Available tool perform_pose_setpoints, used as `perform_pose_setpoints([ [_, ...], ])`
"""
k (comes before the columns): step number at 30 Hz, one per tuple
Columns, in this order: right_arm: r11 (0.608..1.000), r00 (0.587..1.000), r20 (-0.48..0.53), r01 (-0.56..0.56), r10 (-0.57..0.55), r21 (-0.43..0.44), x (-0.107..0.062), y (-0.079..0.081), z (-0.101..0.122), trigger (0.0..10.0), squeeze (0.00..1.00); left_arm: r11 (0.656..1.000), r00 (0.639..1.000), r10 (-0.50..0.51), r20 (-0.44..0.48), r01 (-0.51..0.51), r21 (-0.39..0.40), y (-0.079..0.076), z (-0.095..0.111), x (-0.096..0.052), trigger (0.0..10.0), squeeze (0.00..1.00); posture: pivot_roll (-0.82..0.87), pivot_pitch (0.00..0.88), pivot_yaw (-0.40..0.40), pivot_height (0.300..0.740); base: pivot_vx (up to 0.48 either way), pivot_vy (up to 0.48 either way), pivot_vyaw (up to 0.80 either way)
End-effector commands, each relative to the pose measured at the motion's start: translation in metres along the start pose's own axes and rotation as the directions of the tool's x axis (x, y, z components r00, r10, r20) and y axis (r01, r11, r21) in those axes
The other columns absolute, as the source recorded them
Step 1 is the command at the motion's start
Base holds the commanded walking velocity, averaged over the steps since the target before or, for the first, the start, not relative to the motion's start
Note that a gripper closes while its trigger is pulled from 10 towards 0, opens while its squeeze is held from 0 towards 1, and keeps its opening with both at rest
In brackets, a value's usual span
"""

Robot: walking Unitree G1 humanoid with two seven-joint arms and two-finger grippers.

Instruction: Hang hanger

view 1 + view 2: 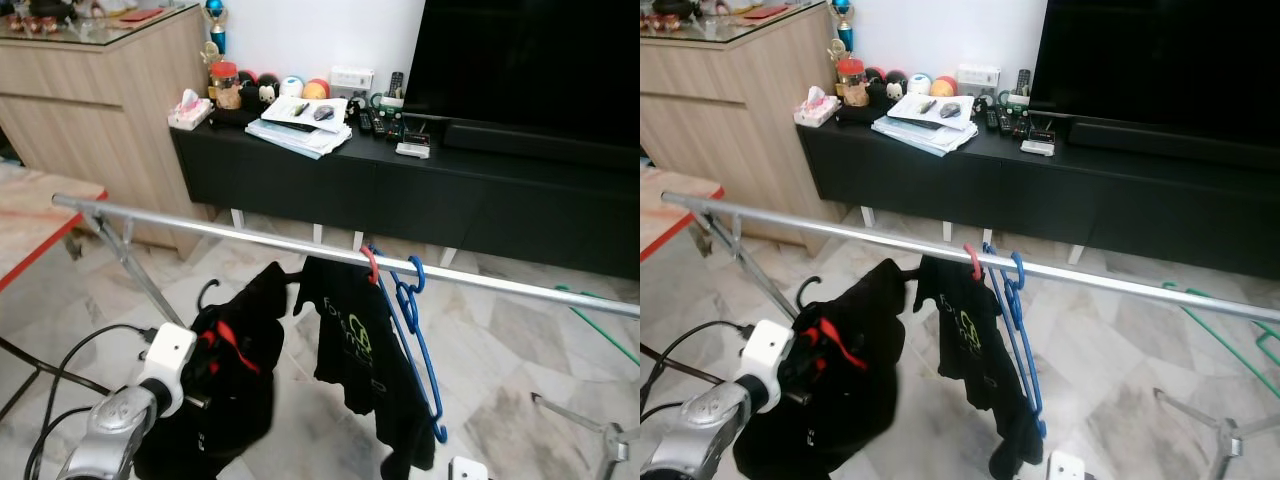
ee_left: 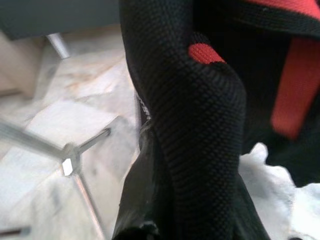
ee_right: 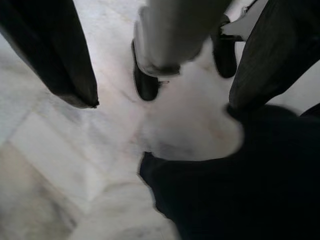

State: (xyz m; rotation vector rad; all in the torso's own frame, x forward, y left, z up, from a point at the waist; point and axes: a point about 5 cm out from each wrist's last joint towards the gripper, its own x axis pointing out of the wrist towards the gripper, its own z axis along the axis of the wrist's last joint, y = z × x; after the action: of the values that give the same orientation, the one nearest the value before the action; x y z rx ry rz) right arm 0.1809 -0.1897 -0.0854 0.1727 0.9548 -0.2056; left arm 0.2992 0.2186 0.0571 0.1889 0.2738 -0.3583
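My left end effector (image 1: pixel 205 365) is clamped on a black/red garment (image 1: pixel 235 380) w/ its black hanger hook (image 1: pixel 205 292) poking up, just below the rail (image 1: pixel 250 238). Black tee (image 1: pixel 355 350) + blue hangers (image 1: pixel 410 320) hang on rail. Right end effector (image 3: pixel 165 75) fingers apart, over floor (image 3: pixel 65 165).

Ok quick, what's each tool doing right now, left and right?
Left tool: closed on the black and red garment on its hanger, held below the rail.
Right tool: fingers spread open over the floor, holding nothing.
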Motion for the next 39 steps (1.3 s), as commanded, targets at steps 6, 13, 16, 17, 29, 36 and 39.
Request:
perform_pose_setpoints([
  [6,1.0,0.999,-0.029,0.014,-0.014,-0.001,-0.001,-0.004,-0.009,10.0,0.0,0.996,0.999,-0.053,-0.008,0.053,0.07,-0.004,0.008,0.008,10.0,0.0,-0.04,0.085,-0.006,0.74,0.0,0.0,0.0],
  [13,1.0,1.0,-0.023,0.011,-0.011,-0.003,-0.001,-0.003,-0.006,10.0,0.0,0.989,0.997,-0.077,-0.014,0.078,0.127,-0.006,0.018,0.019,10.0,0.0,-0.04,0.077,-0.011,0.74,0.0,0.0,0.0],
  [16,1.0,1.0,-0.021,0.009,-0.009,-0.007,-0.001,-0.003,-0.005,10.0,0.0,0.985,0.997,-0.081,-0.011,0.082,0.152,-0.008,0.028,0.028,10.0,0.0,-0.04,0.075,-0.014,0.74,0.0,0.0,0.0],
  [17,1.0,1.0,-0.021,0.008,-0.008,-0.009,-0.001,-0.003,-0.005,10.0,0.0,0.984,0.997,-0.078,-0.014,0.079,0.162,-0.009,0.031,0.032,10.0,0.0,-0.04,0.075,-0.014,0.74,0.0,0.0,0.0],
  [29,1.0,1.0,-0.021,0.002,-0.002,-0.023,-0.001,-0.001,-0.004,10.0,0.0,0.978,0.996,-0.008,-0.086,0.026,0.209,-0.015,0.047,0.058,10.0,0.0,-0.05,0.079,-0.027,0.74,0.0,0.0,0.0],
  [36,1.0,1.0,-0.019,0.005,-0.006,-0.026,-0.001,-0.004,-0.004,10.0,0.0,0.976,0.998,0.008,-0.058,0.005,0.219,-0.018,0.059,0.065,10.0,0.0,-0.06,0.083,-0.031,0.74,0.0,0.0,0.0],
  [39,1.0,1.0,-0.021,0.008,-0.009,-0.029,-0.001,-0.006,-0.005,10.0,0.0,0.977,0.999,0.006,-0.033,0.002,0.214,-0.02,0.065,0.068,10.0,0.0,-0.06,0.081,-0.035,0.74,0.0,0.0,0.0],
])
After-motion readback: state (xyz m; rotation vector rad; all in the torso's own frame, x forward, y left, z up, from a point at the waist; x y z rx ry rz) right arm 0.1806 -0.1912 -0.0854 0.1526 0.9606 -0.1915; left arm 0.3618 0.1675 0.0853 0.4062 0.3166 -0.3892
